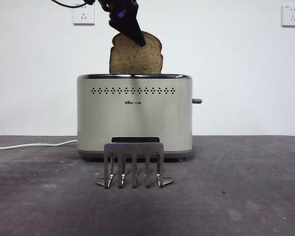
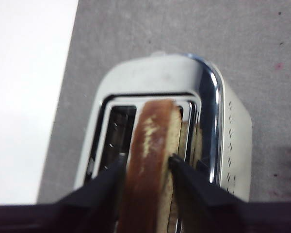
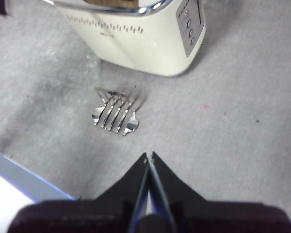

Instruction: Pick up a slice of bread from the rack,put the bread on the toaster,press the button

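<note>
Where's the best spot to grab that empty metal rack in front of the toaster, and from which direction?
Judging by its shape, grip the rack by its solid top band, coming straight down from above. The band is flat, upright and thin enough for a claw to pinch across, while the prongs below leave gaps. The toaster stands close behind, so a level approach from the back looks blocked.

Low front camera; toaster (image 1: 134, 115) shared.
</note>
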Robot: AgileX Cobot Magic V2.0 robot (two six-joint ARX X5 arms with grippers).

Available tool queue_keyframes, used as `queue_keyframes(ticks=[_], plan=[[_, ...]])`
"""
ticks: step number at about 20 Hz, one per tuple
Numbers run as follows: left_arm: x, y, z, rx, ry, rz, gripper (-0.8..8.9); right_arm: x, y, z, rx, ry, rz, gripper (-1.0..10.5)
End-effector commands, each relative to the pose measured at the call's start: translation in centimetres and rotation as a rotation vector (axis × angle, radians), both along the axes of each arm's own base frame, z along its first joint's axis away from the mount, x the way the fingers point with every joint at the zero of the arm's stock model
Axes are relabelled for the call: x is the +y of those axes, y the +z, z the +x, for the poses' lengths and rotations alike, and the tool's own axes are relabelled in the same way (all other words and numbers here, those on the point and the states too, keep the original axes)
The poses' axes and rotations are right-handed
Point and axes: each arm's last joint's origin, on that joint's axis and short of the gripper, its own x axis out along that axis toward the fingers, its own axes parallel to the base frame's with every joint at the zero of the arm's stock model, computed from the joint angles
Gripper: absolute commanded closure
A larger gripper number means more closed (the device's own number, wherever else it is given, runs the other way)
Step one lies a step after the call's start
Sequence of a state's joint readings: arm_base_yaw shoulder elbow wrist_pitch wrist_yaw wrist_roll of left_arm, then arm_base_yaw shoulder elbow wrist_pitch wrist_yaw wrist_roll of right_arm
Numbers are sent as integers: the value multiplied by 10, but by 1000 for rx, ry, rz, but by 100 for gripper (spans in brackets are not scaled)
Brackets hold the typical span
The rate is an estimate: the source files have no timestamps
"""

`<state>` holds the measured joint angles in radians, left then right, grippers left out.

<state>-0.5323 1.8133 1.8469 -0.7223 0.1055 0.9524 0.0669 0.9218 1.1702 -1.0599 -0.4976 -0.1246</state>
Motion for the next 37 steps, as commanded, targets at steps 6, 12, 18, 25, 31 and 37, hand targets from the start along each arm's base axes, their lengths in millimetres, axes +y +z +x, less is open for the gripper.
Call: queue_keyframes(ticks=[6,12,18,25,31,37], plan=[[0,-9,9,37,100,-53,495,3,-9,39,-10,8,-2,958],[11,23,-10,14,188,-166,495,9,-16,85,-82,42,115,958],[41,73,-62,95,328,-384,495,16,-32,149,-134,15,332,959],[70,106,-121,194,308,-503,499,26,-78,213,-74,-6,489,959],[82,120,-147,210,257,-563,499,32,-105,246,-17,-16,484,959],[86,124,-156,225,238,-590,499,39,-121,269,14,-16,479,959]])
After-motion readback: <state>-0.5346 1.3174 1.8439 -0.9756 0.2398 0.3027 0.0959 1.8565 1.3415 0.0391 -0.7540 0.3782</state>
